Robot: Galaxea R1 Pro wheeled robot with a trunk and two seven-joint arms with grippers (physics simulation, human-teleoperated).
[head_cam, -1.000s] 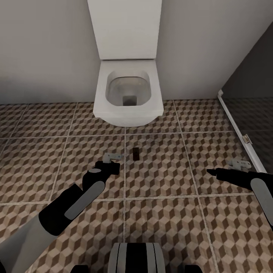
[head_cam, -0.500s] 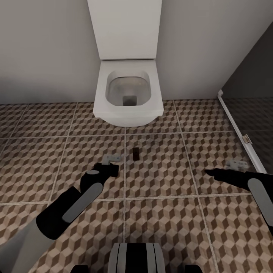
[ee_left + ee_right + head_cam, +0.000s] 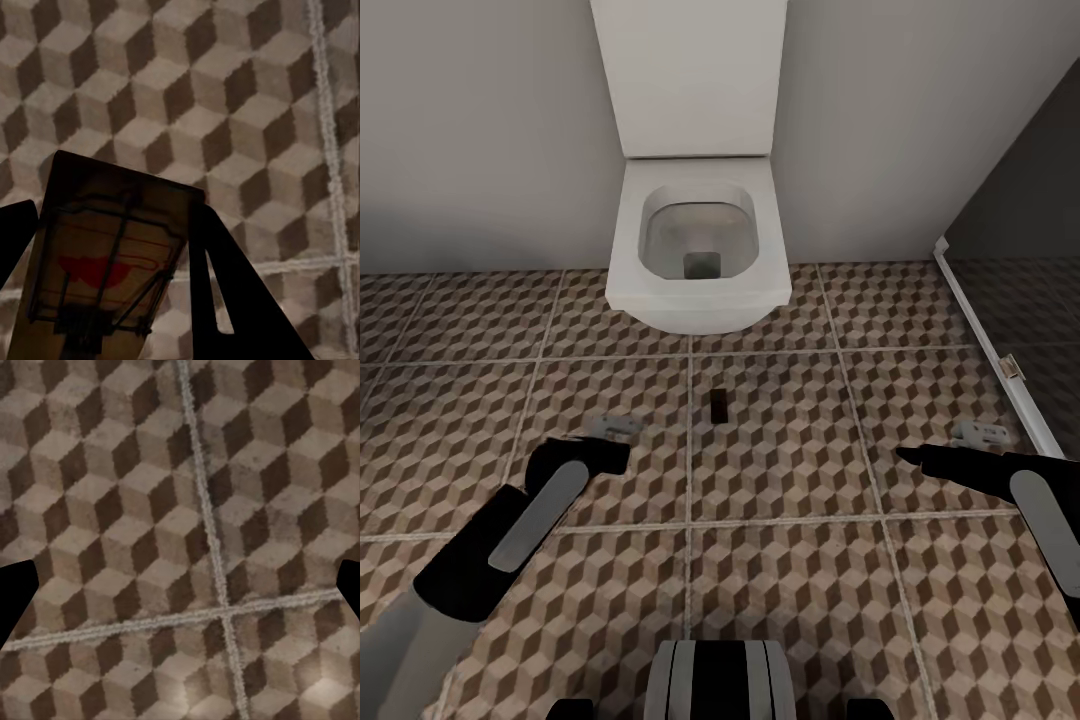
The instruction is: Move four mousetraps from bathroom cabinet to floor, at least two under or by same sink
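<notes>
Bathroom floor (image 3: 790, 470): large square tiles printed with a brown, beige and grey cube pattern and divided by pale grout lines, filling the lower part of the head view and the background of both wrist views. Plain grey wall (image 3: 480, 130) rises behind it. At the right edge stands a smoked glass panel (image 3: 1025, 200) on a white bottom rail (image 3: 985, 345), with darker tinted tiles seen through it.

White wall-mounted toilet (image 3: 700, 250): open bowl facing the robot, tall rectangular lid raised against the wall.

Left arm, black with a grey panel, reaches in from the lower left; the left gripper (image 3: 592, 452) hangs low over the tiles. In the left wrist view its dark fingers (image 3: 225, 285) are clamped on either side of a flat tan wooden mousetrap (image 3: 112, 262) with dark wire parts and a red mark on its board, held above the floor.

Right arm enters from the lower right; the right gripper (image 3: 935, 462) points toward the middle of the floor. In the right wrist view its black fingertips (image 3: 15, 600) sit far apart at the two sides, with bare tile and a grout crossing between them.

Small dark rectangular object (image 3: 717, 404) lies on the floor in front of the toilet, beside a grout line; its identity cannot be told.
</notes>
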